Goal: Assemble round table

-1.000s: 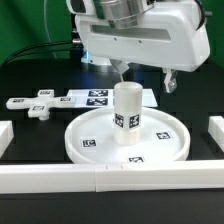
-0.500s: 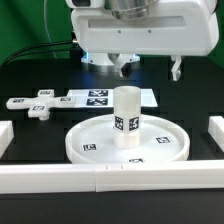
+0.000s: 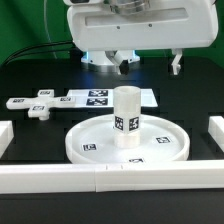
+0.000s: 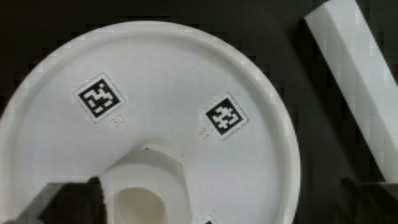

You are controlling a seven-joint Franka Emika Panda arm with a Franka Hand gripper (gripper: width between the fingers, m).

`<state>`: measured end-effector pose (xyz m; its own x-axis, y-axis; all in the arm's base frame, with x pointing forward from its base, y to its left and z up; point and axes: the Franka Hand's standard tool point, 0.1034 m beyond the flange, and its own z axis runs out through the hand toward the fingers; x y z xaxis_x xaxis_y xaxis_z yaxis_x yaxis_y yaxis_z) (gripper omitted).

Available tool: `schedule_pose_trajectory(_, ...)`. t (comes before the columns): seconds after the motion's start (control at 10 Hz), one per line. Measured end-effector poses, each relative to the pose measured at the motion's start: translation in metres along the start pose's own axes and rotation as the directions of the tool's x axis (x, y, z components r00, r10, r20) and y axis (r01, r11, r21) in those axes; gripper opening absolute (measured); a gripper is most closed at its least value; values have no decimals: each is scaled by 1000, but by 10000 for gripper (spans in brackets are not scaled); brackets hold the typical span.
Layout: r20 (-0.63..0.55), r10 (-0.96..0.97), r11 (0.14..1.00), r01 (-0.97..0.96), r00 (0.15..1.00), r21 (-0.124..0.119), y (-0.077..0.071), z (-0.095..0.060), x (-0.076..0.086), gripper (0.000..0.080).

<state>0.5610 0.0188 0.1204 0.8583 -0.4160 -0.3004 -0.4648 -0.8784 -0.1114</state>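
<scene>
The large rimmed white disc (image 3: 128, 141) lies flat on the black table, tags on its face. The short white cylinder leg (image 3: 126, 116) stands upright on its central hub. My gripper (image 3: 122, 65) hangs open and empty above and to the right of the leg, clear of its top. In the wrist view the disc (image 4: 178, 90) fills the picture and the leg (image 4: 151, 192) shows from above, with a dark finger (image 4: 64, 200) beside it. The small flat base piece (image 3: 40, 109) lies on the table at the exterior view's left.
The marker board (image 3: 98, 98) lies behind the disc. White border rails run along the front (image 3: 110, 180) and stand at both sides (image 3: 215, 133); one rail shows in the wrist view (image 4: 352, 70).
My gripper has risen a little. The leg stays upright on the disc's hub, unmoved.
</scene>
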Motion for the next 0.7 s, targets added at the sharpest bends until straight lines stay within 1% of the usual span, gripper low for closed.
schedule_pose_trajectory(0.1, -3, -71, 997, 71, 998, -10, 5, -2, 2, 648)
schedule_pose_trajectory(0.2, -7, -265, 964, 265, 964, -37, 20, -7, 7, 648)
schedule_pose_trajectory(0.3, -6, -309, 951, 308, 951, -26, 36, -11, 11, 648)
schedule_pose_trajectory(0.4, -9, -302, 953, 302, 953, -8, 53, -15, 17, 648)
schedule_pose_trajectory(0.6, -8, -292, 956, 292, 956, -10, 48, -13, 16, 648)
schedule_pose_trajectory(0.7, -8, -289, 957, 289, 957, -10, 49, -13, 16, 648)
